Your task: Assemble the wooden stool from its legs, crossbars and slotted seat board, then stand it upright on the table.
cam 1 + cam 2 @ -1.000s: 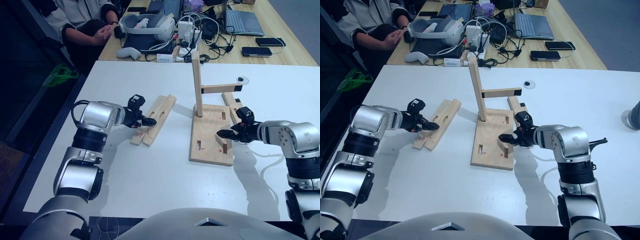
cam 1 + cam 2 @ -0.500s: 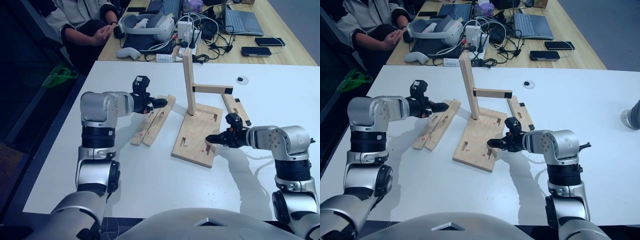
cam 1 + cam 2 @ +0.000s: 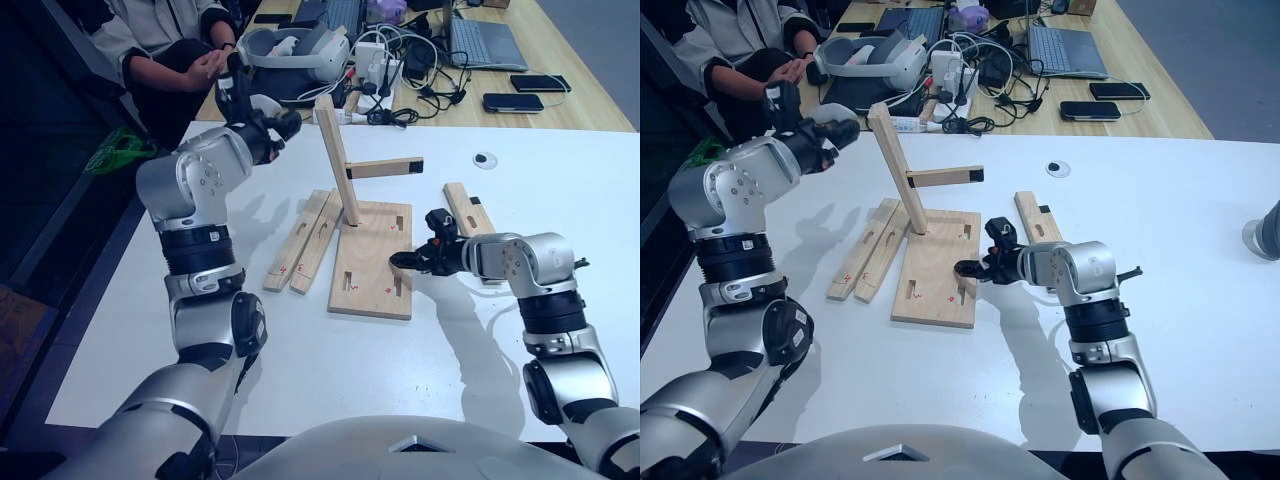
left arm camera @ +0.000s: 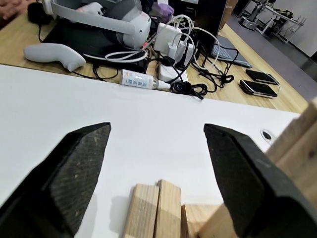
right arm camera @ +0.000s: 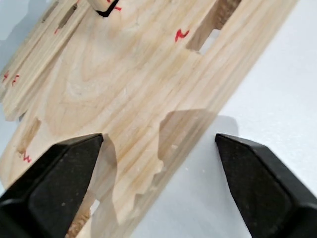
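Observation:
The slotted seat board (image 3: 368,262) lies flat on the white table (image 3: 300,340). One leg (image 3: 337,158) stands tilted in a far slot, with a crossbar (image 3: 386,168) sticking out to the right. Two more legs (image 3: 304,240) lie side by side left of the board, and another leg (image 3: 466,214) lies to its right. My right gripper (image 3: 402,260) is open, low at the board's right edge, its fingers (image 5: 64,168) straddling that edge (image 5: 163,134). My left gripper (image 3: 268,122) is open and raised high over the table's back left, holding nothing (image 4: 156,158).
A wooden desk (image 3: 560,95) behind the table carries a headset (image 3: 300,48), cables, laptops and phones. A small round disc (image 3: 486,158) lies at the table's back right. A cup (image 3: 1268,232) stands at the right edge. A seated person is at the back left.
The seat board with its standing leg slid left and turned, and my right gripper moved left with it. My left arm rose from the lying legs to high above the back left.

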Motion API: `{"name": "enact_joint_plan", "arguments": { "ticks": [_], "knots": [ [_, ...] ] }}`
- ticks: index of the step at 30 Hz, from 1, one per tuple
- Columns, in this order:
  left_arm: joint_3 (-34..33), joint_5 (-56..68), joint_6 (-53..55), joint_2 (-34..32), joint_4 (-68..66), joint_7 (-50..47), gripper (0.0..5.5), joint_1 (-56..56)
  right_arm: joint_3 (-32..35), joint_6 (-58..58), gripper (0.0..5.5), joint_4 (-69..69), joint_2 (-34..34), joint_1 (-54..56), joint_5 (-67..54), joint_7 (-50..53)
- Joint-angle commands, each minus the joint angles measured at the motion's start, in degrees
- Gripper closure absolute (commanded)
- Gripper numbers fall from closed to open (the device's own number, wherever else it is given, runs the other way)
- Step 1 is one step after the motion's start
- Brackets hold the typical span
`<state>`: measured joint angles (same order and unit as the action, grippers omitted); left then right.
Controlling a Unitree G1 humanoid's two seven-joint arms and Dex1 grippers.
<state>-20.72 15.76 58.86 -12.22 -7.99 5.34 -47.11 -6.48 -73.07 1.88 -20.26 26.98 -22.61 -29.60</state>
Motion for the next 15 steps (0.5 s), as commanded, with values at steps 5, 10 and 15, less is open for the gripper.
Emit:
{"name": "enact_joint_plan", "arguments": {
  "ticks": [5,10,15],
  "knots": [
    [-3.51,-3.69,-13.77,4.32,6.39,-14.64,2.02,0.91,-2.42,4.96,1.21,-9.62,-11.64,-3.60,4.77,-0.18],
    [0.91,-3.43,-14.21,8.36,11.84,-16.74,2.02,3.64,7.11,5.29,1.21,-4.79,-8.81,-7.72,8.03,9.09],
    [2.28,-2.94,-13.03,10.30,13.97,-17.39,1.97,4.18,12.15,-0.50,0.59,-10.49,-5.57,-10.77,5.97,11.44]
  ]
}}
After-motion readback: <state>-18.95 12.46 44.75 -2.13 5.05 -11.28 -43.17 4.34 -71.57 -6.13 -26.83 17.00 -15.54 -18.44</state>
